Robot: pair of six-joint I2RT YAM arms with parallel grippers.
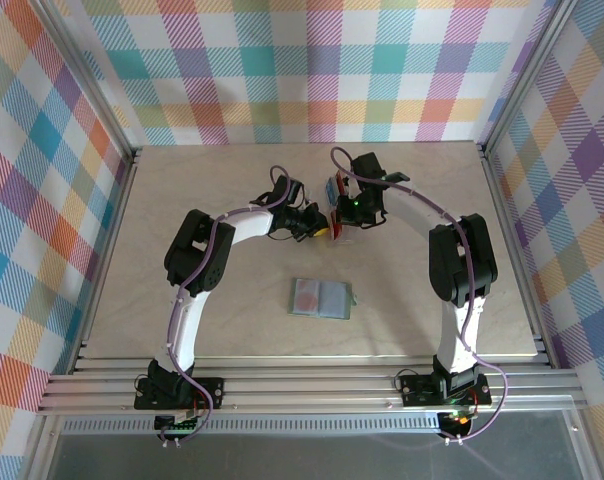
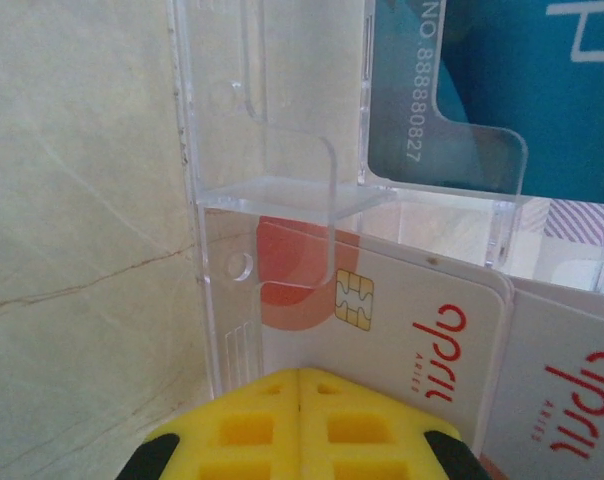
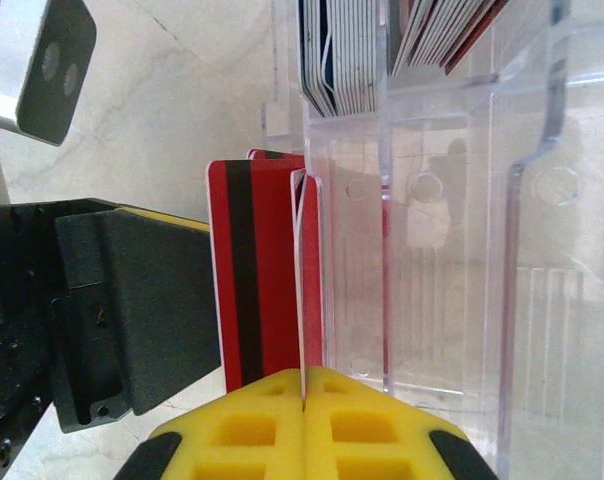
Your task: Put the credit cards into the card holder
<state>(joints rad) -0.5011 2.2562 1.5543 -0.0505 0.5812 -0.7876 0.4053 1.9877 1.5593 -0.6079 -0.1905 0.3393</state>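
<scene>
Both tools meet at a clear rack (image 1: 334, 190) on the far middle of the table (image 1: 182, 200), seen from above; the left tool (image 1: 317, 228) and right tool (image 1: 342, 215) almost touch; well behind them, toward the arm bases, the sage-green card holder (image 1: 320, 298) lies open and flat; a pale card (image 1: 307, 295) with a round orange-red mark sits on its left half, tucked in or merely resting I cannot tell.

From the left wrist, the left tool (image 2: 300, 420) has its yellow tips pressed together, gripping nothing I can make out; just ahead, the rack holds a blue card (image 2: 482, 90) and pale cards (image 2: 402, 320).

From the right wrist, the right tool (image 3: 304, 420) is clamped on a red card (image 3: 277, 290) with a black stripe, just beside the rack; further cards (image 3: 347, 50) stand stacked ahead.

By my reading, one card at most is placed; most of the work is left.
</scene>
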